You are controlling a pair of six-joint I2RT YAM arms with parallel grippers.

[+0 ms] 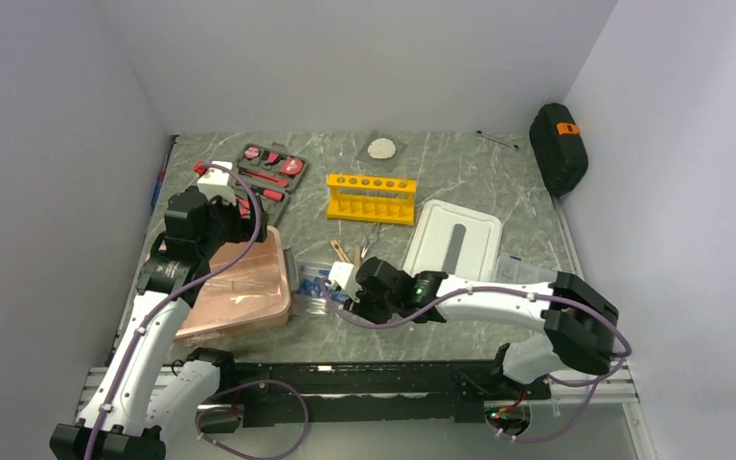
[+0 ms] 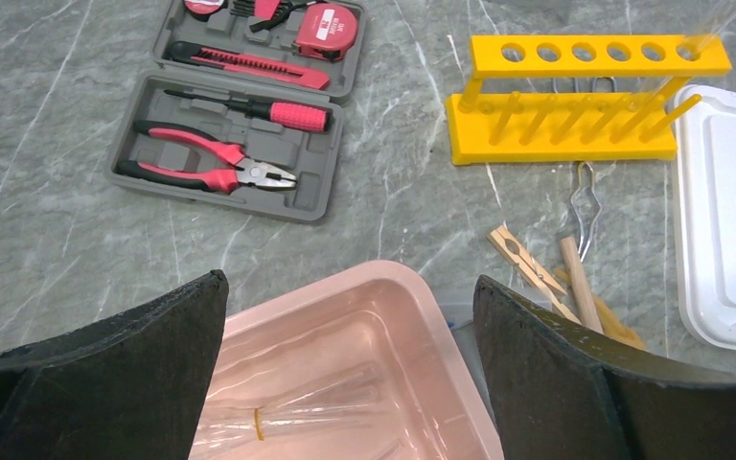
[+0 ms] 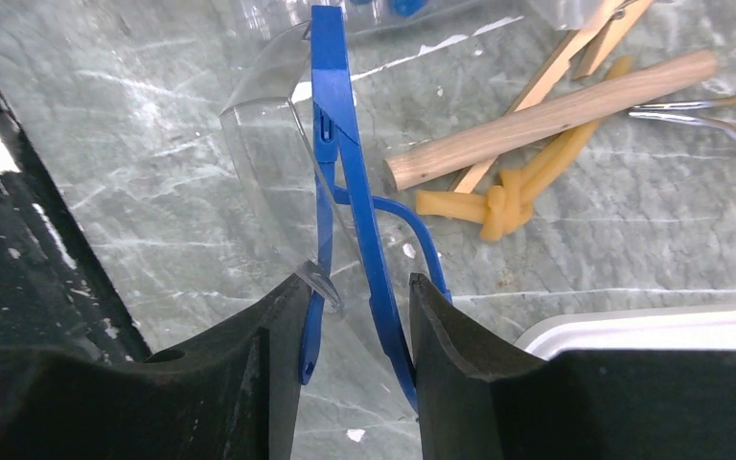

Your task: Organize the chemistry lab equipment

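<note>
The right gripper (image 3: 355,287), jaws drawn in narrow around the blue frame of the safety glasses (image 3: 331,125) and seemingly pinching it, sits low over the marbled table (image 3: 105,144) near its front edge. The glasses are just beside the bag of blue-capped tubes (image 1: 311,286) and near the wooden clamps (image 3: 546,101), while the left gripper (image 2: 350,287) hangs wide apart above the pink tray (image 2: 345,326). With only a thin hinged frame and slick lens in the hold, a lift may let the glasses swing, fold or slip free, or snag the bag alongside.
</note>
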